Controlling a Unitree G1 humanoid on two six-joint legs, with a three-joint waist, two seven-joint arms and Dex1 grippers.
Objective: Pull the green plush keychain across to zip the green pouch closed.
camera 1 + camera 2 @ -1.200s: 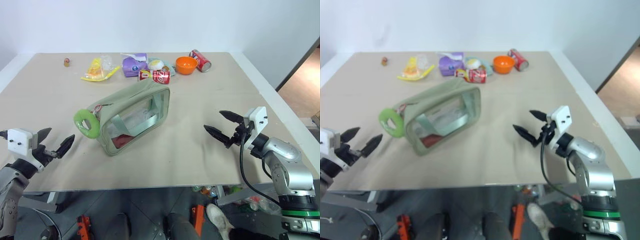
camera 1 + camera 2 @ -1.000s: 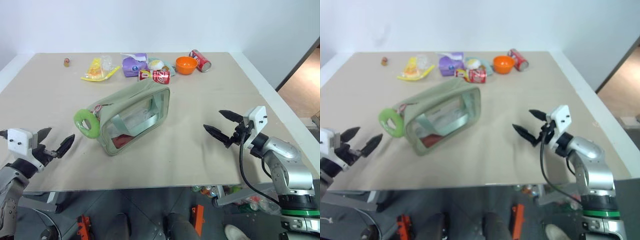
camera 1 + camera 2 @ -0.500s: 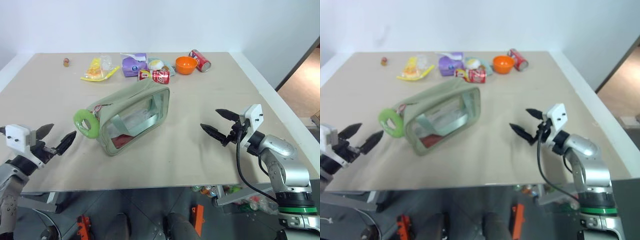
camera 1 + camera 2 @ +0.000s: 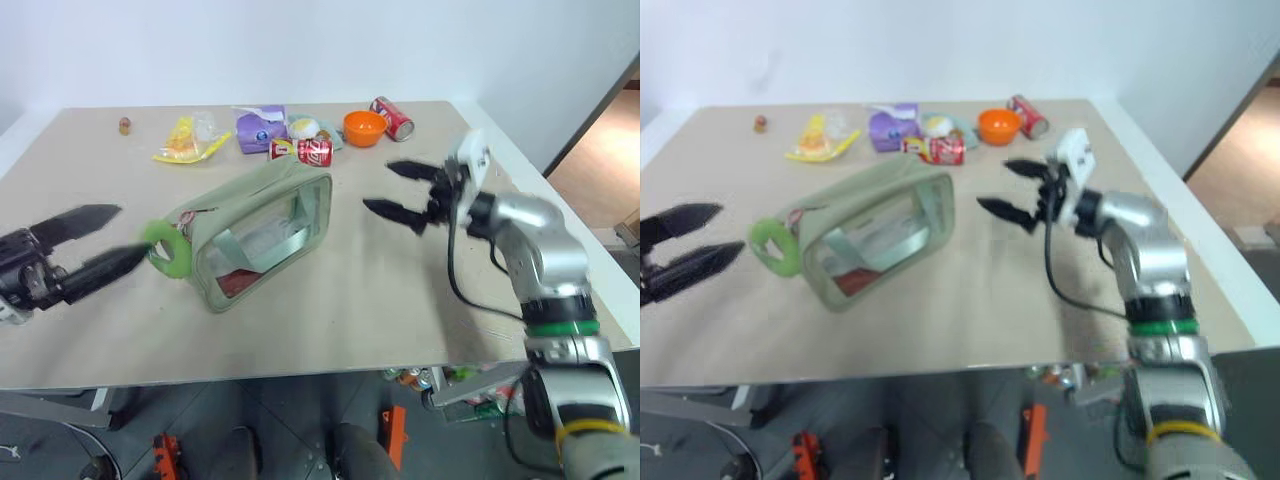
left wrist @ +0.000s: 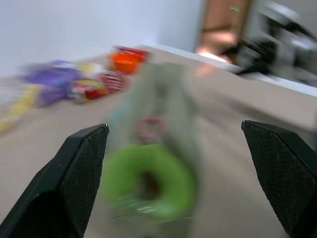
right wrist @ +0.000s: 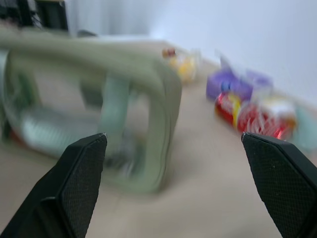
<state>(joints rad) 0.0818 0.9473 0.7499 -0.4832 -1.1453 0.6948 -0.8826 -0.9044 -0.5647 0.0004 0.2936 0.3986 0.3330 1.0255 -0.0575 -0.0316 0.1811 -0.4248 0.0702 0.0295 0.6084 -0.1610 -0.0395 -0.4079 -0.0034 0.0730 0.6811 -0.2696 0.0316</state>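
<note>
Both sets of jaws stand wide apart and hold nothing, just as they did a second ago. The left gripper (image 4: 90, 240) has risen and swung in toward the green pouch (image 4: 262, 232); earlier it hung low and well short of the pouch, and now its lower fingertip sits just beside the green plush keychain (image 4: 168, 249), though whether it touches the ring cannot be told. In the left wrist view the keychain lies between the two black fingers (image 5: 74, 183), with the pouch stretching away behind it.

The right gripper (image 4: 398, 190) has also lifted and moved in from the pouch's far side; before, it sat near the table's front edge well apart from the pouch, and now it hovers near the pouch's end opposite the keychain, fingertips aimed at it with a clear gap between. The right wrist view has that end of the pouch between its fingers (image 6: 74, 183).

The pouch itself lies where it lay on the table (image 4: 330, 320), upright with the clear window facing the table's front edge, the keychain at the end nearest the left gripper. Beyond the pouch the purple packet (image 4: 260, 128), red can (image 4: 315, 152), orange bowl (image 4: 364, 127) and yellow wrapper (image 4: 182, 142) keep their same order
</note>
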